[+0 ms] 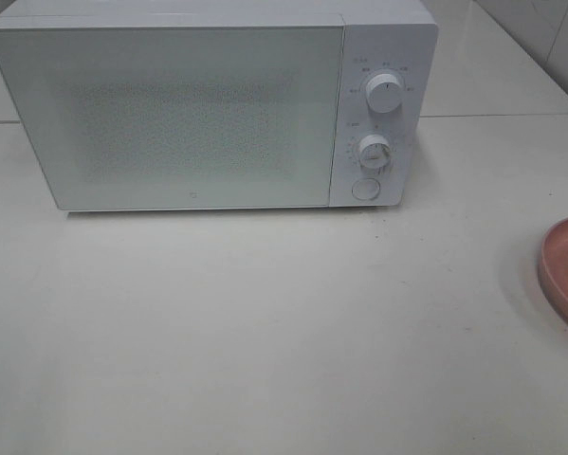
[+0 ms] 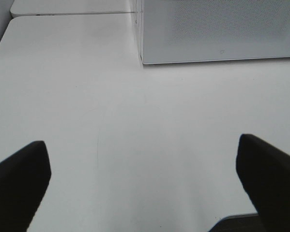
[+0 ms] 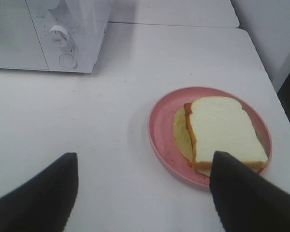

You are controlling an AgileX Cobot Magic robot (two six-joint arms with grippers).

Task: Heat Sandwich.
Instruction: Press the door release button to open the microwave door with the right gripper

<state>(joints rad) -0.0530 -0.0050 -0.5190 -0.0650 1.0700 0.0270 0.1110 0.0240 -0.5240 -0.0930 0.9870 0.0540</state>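
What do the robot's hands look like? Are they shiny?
The left gripper and right gripper each have two plain black fingers, dull rather than shiny, wedge-shaped with rounded tips. No cables or markings show.

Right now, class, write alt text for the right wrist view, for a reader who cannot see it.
A white-bread sandwich lies on a round pink plate on a white table, just ahead of the open right claw. One dark finger hides part of the plate. A white microwave stands farther back.
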